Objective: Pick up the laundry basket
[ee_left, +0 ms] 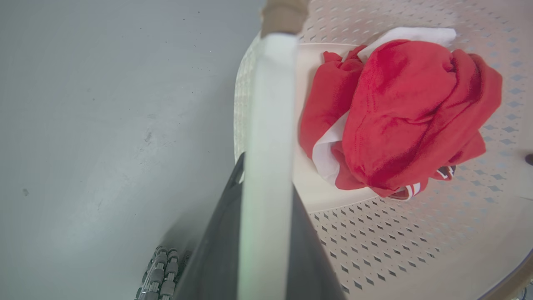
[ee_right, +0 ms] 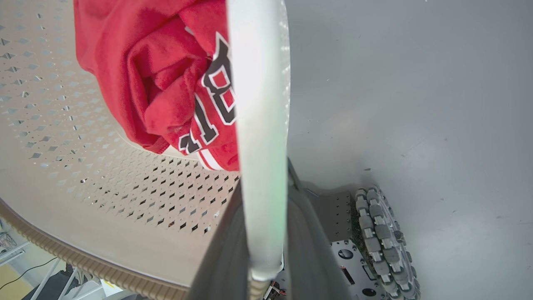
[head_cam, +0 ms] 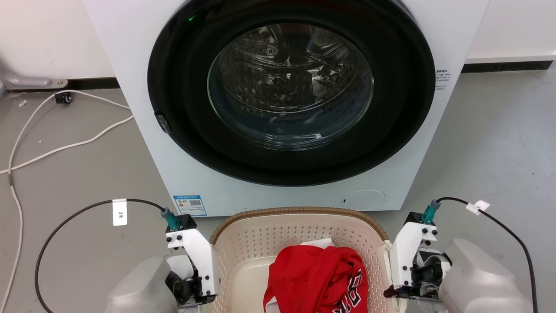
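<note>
White cable loose on the grey floor, left of the washer. Black cable with a white tag, in front of the washer's lower left corner, plugged in at the left wrist. Left gripper, in front of that same corner, closed on the white side handle of the laundry basket, dark fingers pressed to both faces of the handle. Basket cream, perforated, brown-rimmed, directly in front of the washer, below its round glass door; resting on the floor or lifted, cannot tell. Crumpled red garment with white trim and black lettering inside. Right gripper, in front of the washer's lower right corner, clamped likewise on the opposite white handle. Second black cable plugged in at the right wrist, right of the washer's front.
</note>
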Tool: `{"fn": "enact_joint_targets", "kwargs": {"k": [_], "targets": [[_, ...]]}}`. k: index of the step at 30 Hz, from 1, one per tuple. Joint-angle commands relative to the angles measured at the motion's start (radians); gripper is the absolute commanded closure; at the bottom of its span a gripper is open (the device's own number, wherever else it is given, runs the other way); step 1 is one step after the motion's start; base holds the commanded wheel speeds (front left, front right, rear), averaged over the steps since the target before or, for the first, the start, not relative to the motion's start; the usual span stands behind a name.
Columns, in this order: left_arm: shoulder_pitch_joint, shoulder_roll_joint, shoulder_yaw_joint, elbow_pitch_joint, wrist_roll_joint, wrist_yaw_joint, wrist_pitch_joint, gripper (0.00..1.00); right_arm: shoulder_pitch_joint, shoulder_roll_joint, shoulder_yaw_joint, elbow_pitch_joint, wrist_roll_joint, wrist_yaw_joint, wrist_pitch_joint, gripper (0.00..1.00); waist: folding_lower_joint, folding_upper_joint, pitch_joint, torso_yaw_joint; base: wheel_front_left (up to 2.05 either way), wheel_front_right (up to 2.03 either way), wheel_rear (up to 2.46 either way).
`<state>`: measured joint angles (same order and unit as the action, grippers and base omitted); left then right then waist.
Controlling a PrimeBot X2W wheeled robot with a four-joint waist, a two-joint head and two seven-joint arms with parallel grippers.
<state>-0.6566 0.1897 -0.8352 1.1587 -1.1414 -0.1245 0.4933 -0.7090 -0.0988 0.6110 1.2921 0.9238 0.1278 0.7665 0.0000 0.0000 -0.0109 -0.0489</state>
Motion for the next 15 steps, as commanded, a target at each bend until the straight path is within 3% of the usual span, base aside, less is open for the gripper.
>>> {"fn": "enact_joint_targets", "kwargs": {"k": [1, 15], "targets": [[-0.014, -0.011, -0.003, -0.008, -0.01, -0.01, -0.005, 1.0, 0.004, 0.018, -0.008, -0.007, 0.003, 0.005, 0.004, 1.0, 0.0, 0.0, 0.0, 0.0, 0.0, 0.0, 0.0], [-0.014, -0.008, -0.023, -0.005, -0.031, -0.01, -0.011, 1.0, 0.01, 0.022, -0.037, -0.007, -0.021, 0.005, 0.007, 1.0, 0.0, 0.0, 0.0, 0.001, 0.0, 0.0, 0.0]]}}
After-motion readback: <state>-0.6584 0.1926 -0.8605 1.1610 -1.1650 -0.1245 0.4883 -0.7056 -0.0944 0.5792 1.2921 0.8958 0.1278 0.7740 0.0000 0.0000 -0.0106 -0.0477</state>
